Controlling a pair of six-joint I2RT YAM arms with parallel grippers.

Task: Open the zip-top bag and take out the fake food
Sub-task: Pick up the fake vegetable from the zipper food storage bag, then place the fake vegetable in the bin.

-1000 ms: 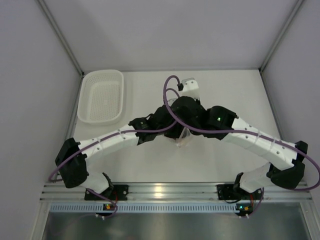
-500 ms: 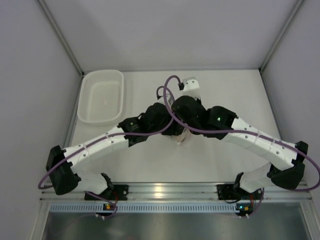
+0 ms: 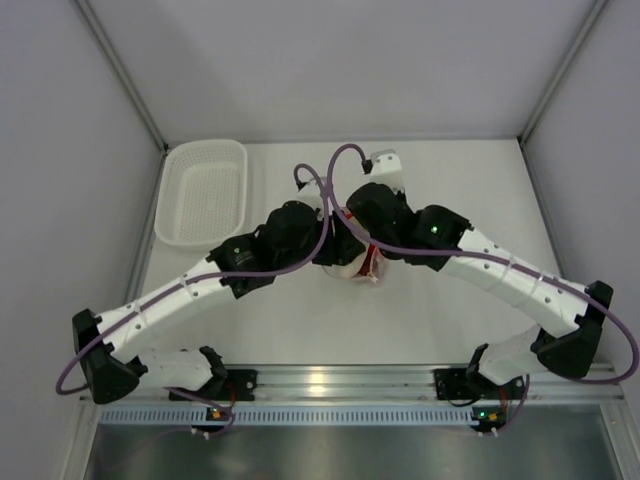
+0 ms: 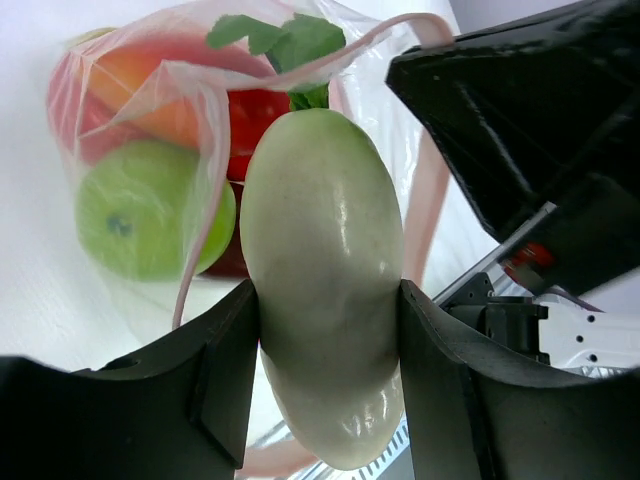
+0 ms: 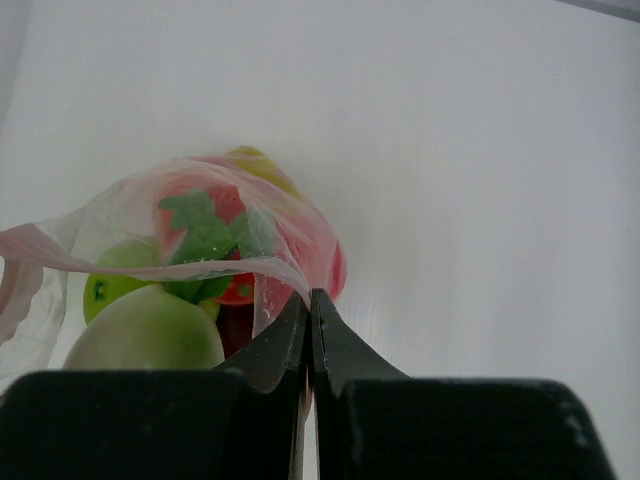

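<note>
The zip-top bag [image 4: 120, 70] lies open on the white table, its pinkish zip strip [image 4: 425, 190] looping round the mouth. My left gripper [image 4: 327, 330] is shut on the white radish [image 4: 322, 230]. The radish's body is outside the bag's mouth, and its green leaves [image 4: 285, 40] are at the rim. More fake food stays inside: a green fruit [image 4: 140, 215], a red piece [image 4: 255, 120] and an orange one [image 4: 150, 100]. My right gripper [image 5: 311, 300] is shut on the bag's edge [image 5: 275, 270], holding it up. From above, the bag [image 3: 368, 266] shows below both wrists.
A white perforated basket [image 3: 203, 192] stands at the back left of the table. Enclosure walls rise on the left, right and back. Purple cables loop over both wrists. The arm bases sit on the metal rail [image 3: 320, 382] at the near edge.
My left wrist has drawn back to the left and its elbow has dropped toward the near left corner. The bag shows more from above. The right arm has barely moved.
</note>
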